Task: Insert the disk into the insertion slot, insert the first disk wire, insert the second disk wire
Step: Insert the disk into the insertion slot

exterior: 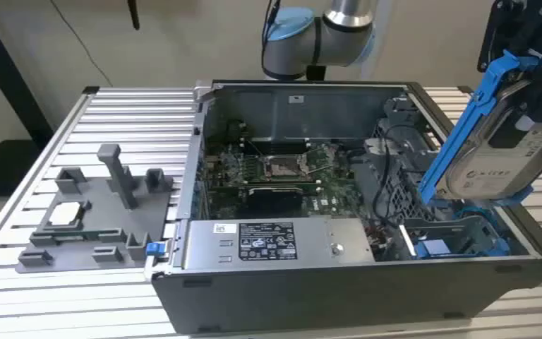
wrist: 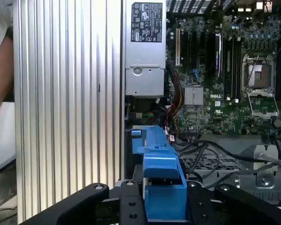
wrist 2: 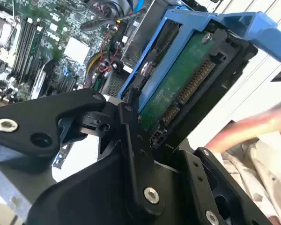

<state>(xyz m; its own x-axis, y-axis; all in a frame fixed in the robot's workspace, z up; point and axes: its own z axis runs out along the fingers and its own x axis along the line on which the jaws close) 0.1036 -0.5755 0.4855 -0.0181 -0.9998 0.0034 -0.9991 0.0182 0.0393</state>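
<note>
- Disk [exterior: 508, 152]: a flat silver-grey rectangular hard drive with a white label, clipped in a bright blue plastic carrier frame. It is hanging steeply tilted, almost on end, at the exterior view's right, with its lower end just above the drive bay and not yet sitting in a slot. In the second wrist view its green circuit-board face [wrist 2: 178, 89] and connector edge are facing the camera.
- End effector [exterior: 538, 92]: black, with linked fingers. It is gripping the disk by its upper part, and both wrist views are showing the fingers closed against the carrier's two sides [wrist 2: 161, 140] [wrist: 161, 201].
- Open dark grey computer case [exterior: 346, 286]: it is lying on its side on the bench, exposing a green motherboard [exterior: 281, 169] and a silver power supply box [exterior: 271, 244].
- Second blue-fronted drive carrier [exterior: 436, 247]: it is sitting low in the bay, under the held disk.
- Ribbed aluminium bench [exterior: 111, 113]: it is carrying the case and, close by at the exterior view's left, a grey moulded fixture tray [exterior: 92, 212].
- Blurred hand [wrist 2: 253, 129]: it is showing just beside the disk in the second wrist view.
</note>
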